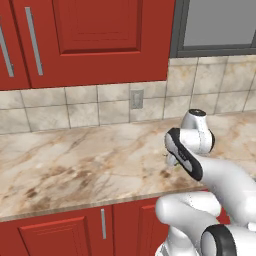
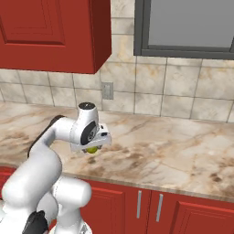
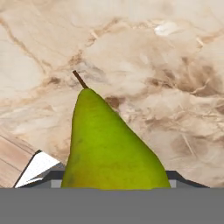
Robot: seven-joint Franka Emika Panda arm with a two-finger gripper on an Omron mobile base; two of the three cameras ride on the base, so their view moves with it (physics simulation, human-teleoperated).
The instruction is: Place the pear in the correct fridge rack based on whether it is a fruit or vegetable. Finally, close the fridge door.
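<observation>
I had the pear (image 3: 109,144) close under my hand, its brown stem pointing away from me over the marble counter (image 1: 75,160). From the right base view, a bit of yellow-green showed just beneath my gripper (image 2: 93,147), which hung low over the counter near its front edge, out from the wall outlet (image 2: 107,90). In the hand view the fruit sat right where my fingers come up, so I judged I was holding it. The tips themselves showed on either side of it, though I could not tell for certain that they were clamped on it rather than merely set around it. Nor could I tell whether the pear was lifted clear of the counter or touching it.

I took this to be the pick-up step, at or just after the grasp. Sorting and shutting the fridge door lay ahead. Red cabinets (image 1: 90,40), tile and a grey-framed pane stood beyond the counter. The next move therefore called for raising the pear clear, then turning the base toward the fridge and choosing the fruit rack.
</observation>
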